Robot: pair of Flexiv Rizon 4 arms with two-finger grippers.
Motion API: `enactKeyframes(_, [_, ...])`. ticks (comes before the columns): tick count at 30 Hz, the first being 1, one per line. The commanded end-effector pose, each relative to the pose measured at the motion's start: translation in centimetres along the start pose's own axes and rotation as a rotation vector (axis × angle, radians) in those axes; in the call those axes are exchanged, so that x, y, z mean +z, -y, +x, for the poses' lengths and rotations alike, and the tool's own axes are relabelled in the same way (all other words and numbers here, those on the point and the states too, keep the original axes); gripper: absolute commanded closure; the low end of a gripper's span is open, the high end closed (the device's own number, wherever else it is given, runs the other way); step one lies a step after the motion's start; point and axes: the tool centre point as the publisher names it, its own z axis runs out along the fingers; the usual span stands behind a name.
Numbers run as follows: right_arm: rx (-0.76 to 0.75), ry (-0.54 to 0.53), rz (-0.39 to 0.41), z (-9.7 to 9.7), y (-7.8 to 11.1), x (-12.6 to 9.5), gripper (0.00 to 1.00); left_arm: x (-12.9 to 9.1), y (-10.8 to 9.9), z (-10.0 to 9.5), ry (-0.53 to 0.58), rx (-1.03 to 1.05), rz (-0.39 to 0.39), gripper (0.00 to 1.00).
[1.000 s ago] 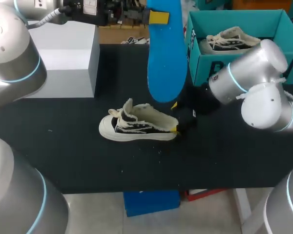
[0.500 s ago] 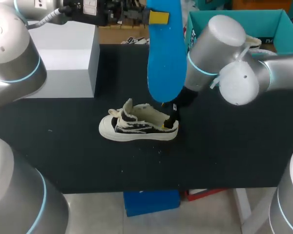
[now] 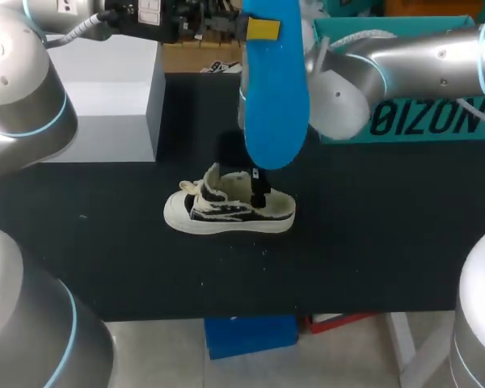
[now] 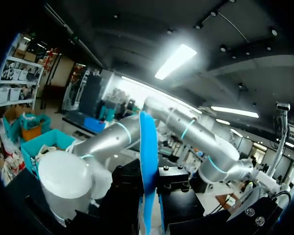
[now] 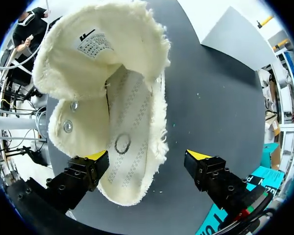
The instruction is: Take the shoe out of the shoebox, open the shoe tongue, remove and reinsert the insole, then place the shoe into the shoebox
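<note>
Shoe (image 5: 122,122) heel straddled by spread right gripper (image 5: 147,157), nothing gripped; arm stretched in from far right. Insole (image 3: 275,97) clamped in left gripper (image 4: 149,190).

- A black table (image 3: 372,242) fills most of the head view, its surface matt and dark, scattered with a few pale specks (image 3: 264,249) near the middle.
- On its far left part stands a grey block (image 3: 105,97) — pale on top, darker on the side facing the middle. The right wrist view shows the same block (image 5: 230,34) at the far end of the dark tabletop (image 5: 210,98).
- Past the table's near edge lies a light grey floor (image 3: 145,356), with a blue box (image 3: 250,335) tucked under the edge.
- Overhead, a dark ceiling (image 4: 137,29) carries a bright strip light (image 4: 175,61) and a second, fainter one (image 4: 233,111).
- A white shelf unit (image 4: 12,90) holding bins stands off to one side.
</note>
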Motion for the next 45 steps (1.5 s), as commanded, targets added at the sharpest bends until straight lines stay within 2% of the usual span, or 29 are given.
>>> enactKeyframes(1, [-0.006, -0.007, 0.286, -0.4, -1.0, 0.3, 0.04, 0.2, -0.1, -0.1, 0.002, 0.001, 0.001, 1.00])
enactKeyframes(5, [-0.013, -0.012, 0.275, -0.6, -1.5, 0.5, 0.07, 0.2, -0.1, -0.1, 0.002, 0.001, 0.001, 1.00])
enactKeyframes(7, [-0.012, -0.012, 0.262, -0.7, -1.7, 0.6, 0.04, 0.2, -0.1, -0.1, 0.002, 0.001, 0.001, 1.00])
enactKeyframes(12, [-0.004, -0.015, 0.229, -0.8, -2.3, 0.9, 0.07, 0.2, -0.1, -0.1, 0.002, 0.001, 0.001, 1.00])
enactKeyframes(14, [0.004, -0.016, 0.208, -0.8, -2.3, 1.0, 0.10, 0.2, -0.1, -0.1, 0.002, 0.001, 0.001, 1.00])
enactKeyframes(15, [0.008, -0.016, 0.202, -0.8, -2.3, 1.1, 0.16, 0.2, -0.1, -0.1, 0.002, 0.001, 0.001, 1.00])
enactKeyframes(17, [0.019, -0.017, 0.180, -0.8, -2.3, 1.2, 0.22, 0.2, -0.1, -0.1, 0.002, 0.001, 0.001, 1.00])
enactKeyframes(19, [0.025, -0.019, 0.170, -0.9, -2.2, 1.2, 0.23, 0.2, -0.1, -0.1, 0.002, 0.001, 0.001, 1.00])
enactKeyframes(23, [0.041, -0.020, 0.121, -0.8, -2.1, 1.3, 0.35, 0.2, -0.1, -0.1, 0.002, 0.001, 0.001, 1.00])
enactKeyframes(27, [0.043, -0.023, 0.100, -0.8, -2.0, 1.3, 0.62, 0.2, -0.1, -0.1, 0.002, 0.001, 0.001, 1.00])
enactKeyframes(28, [0.042, -0.024, 0.095, -0.9, -2.0, 1.3, 0.71, 0.2, -0.1, -0.1, 0.002, 0.001, 0.001, 1.00])
enactKeyframes(29, [0.032, -0.031, 0.081, -0.9, -1.9, 1.3, 0.94, 0.2, -0.1, -0.1, 0.002, 0.001, 0.001, 1.00])
enactKeyframes(30, [0.012, -0.048, 0.067, -0.9, -2.0, 1.4, 1.00, 0.2, -0.1, -0.1, 0.002, 0.001, 0.001, 1.00])
enactKeyframes(45, [-0.003, -0.051, 0.059, -0.8, -2.1, 1.4, 1.00, 0.2, -0.1, -0.1, 0.002, 0.001, 0.001, 1.00])
